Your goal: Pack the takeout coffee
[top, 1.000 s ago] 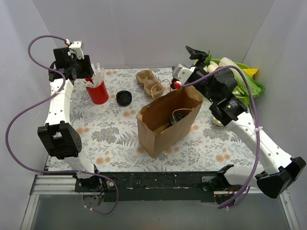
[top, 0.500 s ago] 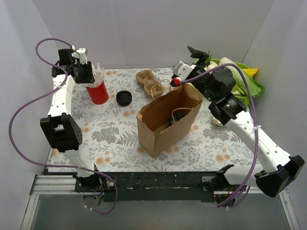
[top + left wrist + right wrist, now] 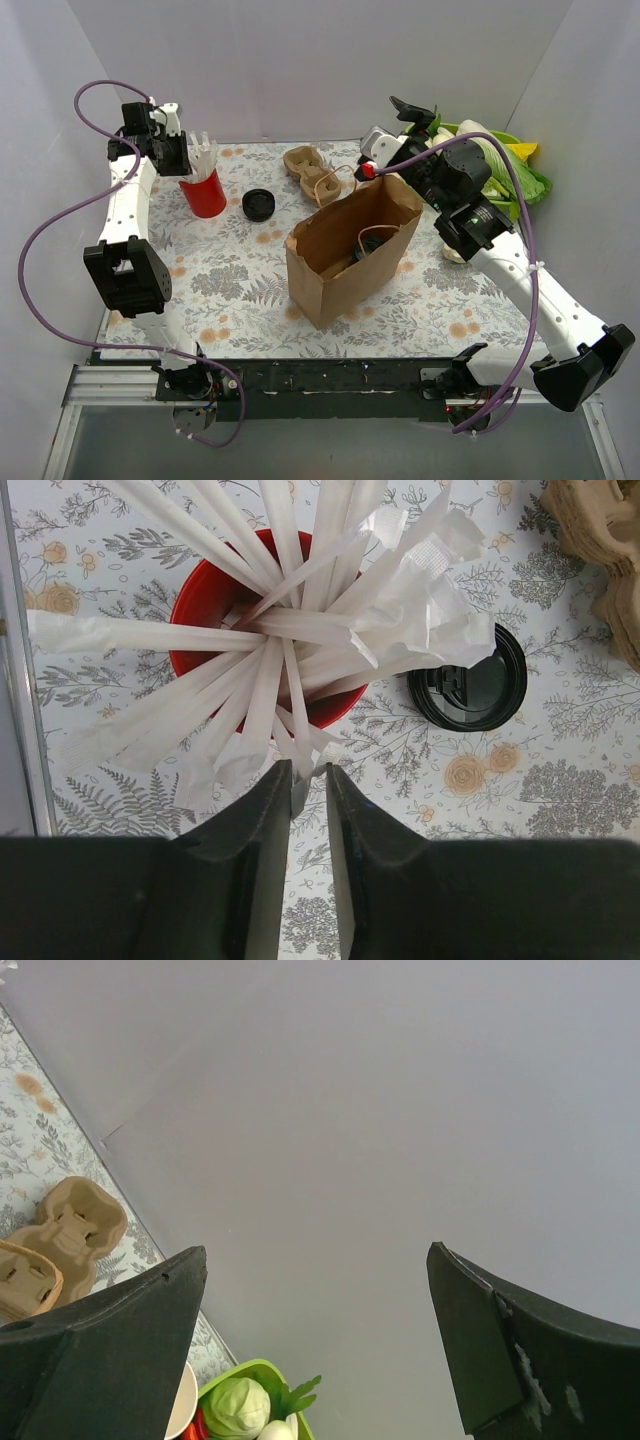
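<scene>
Jaws on the left arm point(image 3: 128, 200) had narrowed to a slit round a straw point(image 3: 293, 720) tip above the red cup point(image 3: 200, 595) — pinched or not, I couldn't tell. The right arm's point(image 3: 500, 250) jaws gaped, empty. The coffee point(image 3: 373, 243) looked already in the bag point(image 3: 335, 270) — a straw seemed next.

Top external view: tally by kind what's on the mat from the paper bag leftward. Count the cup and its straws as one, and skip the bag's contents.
Brown paper bag: 1
Red cup of straws: 1
Black lid: 1
Pulp carrier: 1
Total: 4
</scene>
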Action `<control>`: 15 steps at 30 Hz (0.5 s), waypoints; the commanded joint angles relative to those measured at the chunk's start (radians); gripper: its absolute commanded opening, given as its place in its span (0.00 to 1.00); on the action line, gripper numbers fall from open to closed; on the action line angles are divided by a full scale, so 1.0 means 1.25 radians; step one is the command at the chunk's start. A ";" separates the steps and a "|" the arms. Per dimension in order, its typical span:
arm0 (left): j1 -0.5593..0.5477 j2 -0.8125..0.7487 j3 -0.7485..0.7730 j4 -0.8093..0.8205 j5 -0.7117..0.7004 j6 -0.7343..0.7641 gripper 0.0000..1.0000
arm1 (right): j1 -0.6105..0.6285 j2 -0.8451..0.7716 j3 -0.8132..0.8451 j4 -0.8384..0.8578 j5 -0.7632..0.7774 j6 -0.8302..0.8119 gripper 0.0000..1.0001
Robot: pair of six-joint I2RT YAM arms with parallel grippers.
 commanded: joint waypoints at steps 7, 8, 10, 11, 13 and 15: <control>0.006 -0.055 0.023 -0.021 -0.012 -0.001 0.02 | -0.001 -0.004 0.009 0.034 0.015 0.009 0.98; 0.006 -0.058 0.030 -0.022 -0.009 -0.002 0.01 | -0.001 -0.005 0.009 0.034 0.015 0.009 0.98; 0.007 -0.065 0.044 -0.026 -0.012 -0.001 0.01 | -0.001 -0.005 0.009 0.034 0.015 0.010 0.98; 0.006 -0.067 0.065 -0.034 -0.012 0.002 0.00 | -0.001 -0.005 0.009 0.034 0.015 0.012 0.98; 0.006 -0.074 0.087 -0.040 -0.017 0.006 0.00 | -0.003 -0.005 0.010 0.035 0.015 0.014 0.98; 0.006 -0.083 0.113 -0.043 -0.024 0.011 0.00 | -0.001 -0.004 0.010 0.034 0.015 0.014 0.98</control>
